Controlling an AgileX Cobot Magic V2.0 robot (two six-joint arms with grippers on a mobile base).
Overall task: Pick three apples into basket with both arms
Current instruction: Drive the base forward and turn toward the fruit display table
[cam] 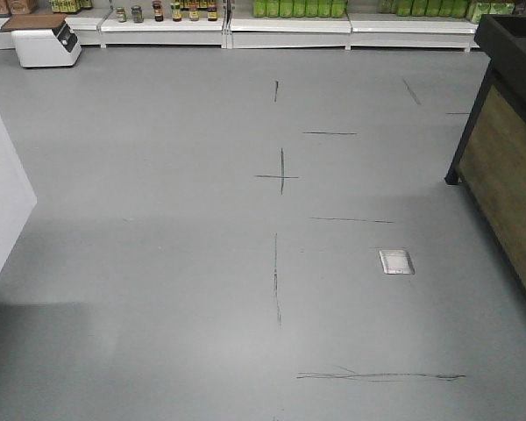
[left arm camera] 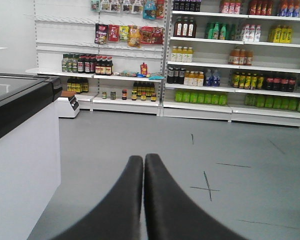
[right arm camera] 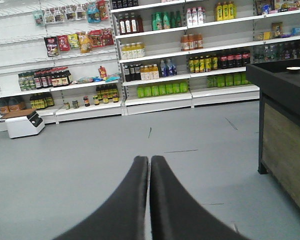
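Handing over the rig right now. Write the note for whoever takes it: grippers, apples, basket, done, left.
Left gripper: shut, empty. Right gripper: shut, empty.
Apples and basket: in no view. Cameras show only grey floor, stocked shelves ahead, a dark counter on the right, a white cabinet on the left.
Done: nothing that shows.
Left: find apples and basket, then all three picks.

The left gripper (left arm camera: pixel 143 161) has two smooth black fingers (left arm camera: pixel 122 200) that curve in and press together at the tips, pointing straight ahead. The right gripper (right arm camera: pixel 149 162) looks the same: two black fingers (right arm camera: pixel 176 200), tips touching, pointing ahead.
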